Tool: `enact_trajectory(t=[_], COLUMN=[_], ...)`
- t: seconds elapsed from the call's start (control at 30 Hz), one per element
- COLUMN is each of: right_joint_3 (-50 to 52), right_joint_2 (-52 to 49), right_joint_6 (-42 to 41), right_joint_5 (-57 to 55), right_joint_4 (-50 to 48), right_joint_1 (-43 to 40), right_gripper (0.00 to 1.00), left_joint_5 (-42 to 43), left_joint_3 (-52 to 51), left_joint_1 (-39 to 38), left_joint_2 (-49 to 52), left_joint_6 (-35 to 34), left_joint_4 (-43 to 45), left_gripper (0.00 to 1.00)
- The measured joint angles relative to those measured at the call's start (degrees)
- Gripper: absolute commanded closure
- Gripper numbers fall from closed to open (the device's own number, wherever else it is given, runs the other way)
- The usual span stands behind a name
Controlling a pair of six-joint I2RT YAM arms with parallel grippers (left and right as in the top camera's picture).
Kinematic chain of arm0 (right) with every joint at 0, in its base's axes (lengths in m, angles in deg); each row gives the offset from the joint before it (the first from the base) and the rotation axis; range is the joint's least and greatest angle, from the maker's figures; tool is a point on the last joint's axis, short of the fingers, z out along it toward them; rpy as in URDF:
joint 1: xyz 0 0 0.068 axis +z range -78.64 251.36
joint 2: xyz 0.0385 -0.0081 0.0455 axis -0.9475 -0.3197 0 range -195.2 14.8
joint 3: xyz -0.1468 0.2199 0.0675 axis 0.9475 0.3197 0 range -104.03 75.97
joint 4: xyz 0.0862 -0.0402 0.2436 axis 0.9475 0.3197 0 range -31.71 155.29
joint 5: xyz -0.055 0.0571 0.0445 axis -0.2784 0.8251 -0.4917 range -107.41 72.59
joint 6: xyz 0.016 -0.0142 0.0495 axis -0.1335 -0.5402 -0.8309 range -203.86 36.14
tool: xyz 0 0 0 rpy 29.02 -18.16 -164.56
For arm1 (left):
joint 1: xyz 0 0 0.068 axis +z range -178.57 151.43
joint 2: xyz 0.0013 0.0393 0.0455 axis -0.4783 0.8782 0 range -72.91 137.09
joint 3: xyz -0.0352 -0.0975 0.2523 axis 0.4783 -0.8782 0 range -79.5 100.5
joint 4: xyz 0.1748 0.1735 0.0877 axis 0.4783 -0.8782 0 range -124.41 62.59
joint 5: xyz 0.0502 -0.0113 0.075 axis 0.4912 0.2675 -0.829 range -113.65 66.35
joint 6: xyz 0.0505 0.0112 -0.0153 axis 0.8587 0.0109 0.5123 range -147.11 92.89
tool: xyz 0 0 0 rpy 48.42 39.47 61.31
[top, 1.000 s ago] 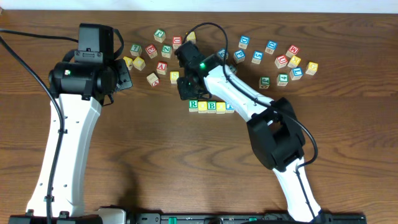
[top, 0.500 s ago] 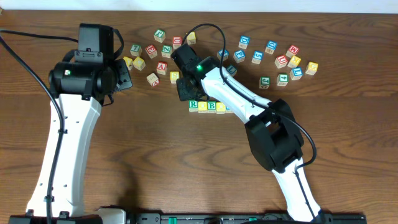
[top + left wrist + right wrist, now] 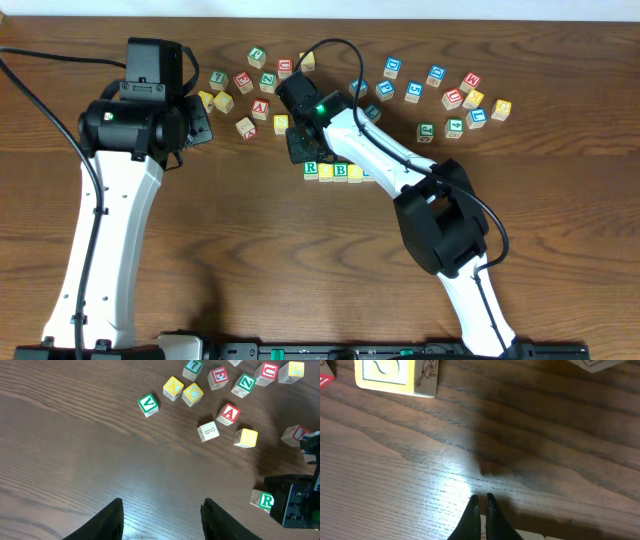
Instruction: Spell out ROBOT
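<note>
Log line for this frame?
left gripper: open, empty | right gripper: shut, empty, by R cube | row: R cube, yellow cube, B cube visible

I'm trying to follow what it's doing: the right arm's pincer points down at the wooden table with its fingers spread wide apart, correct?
Not quite. The right pincer does point down at the wooden table, but its fingers are pressed together, with nothing between them. The right wrist view shows this.

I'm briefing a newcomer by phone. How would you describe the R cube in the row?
Look along the right arm to the short row of cubes beside it. The R cube is the row's left end; unlike its yellow-faced neighbour, it shows a green-framed R.
</note>
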Motion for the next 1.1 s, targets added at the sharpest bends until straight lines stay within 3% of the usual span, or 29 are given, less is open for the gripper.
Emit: enact_trajectory(t=[1.1], right_joint_3=[0.00], right_joint_2=[-0.83], right_joint_6=[-0.02], right_joint_5=[-0.02], right_joint_4=[1.53], right_joint_1=[0.61], right_gripper=[0.99], left_joint_5=[0.00], left_joint_3=[0.00], left_joint_1=[0.00], left_joint_2=[0.00], left_joint_6=[0.02], left_joint_4=[0.02], left_gripper=[0.51])
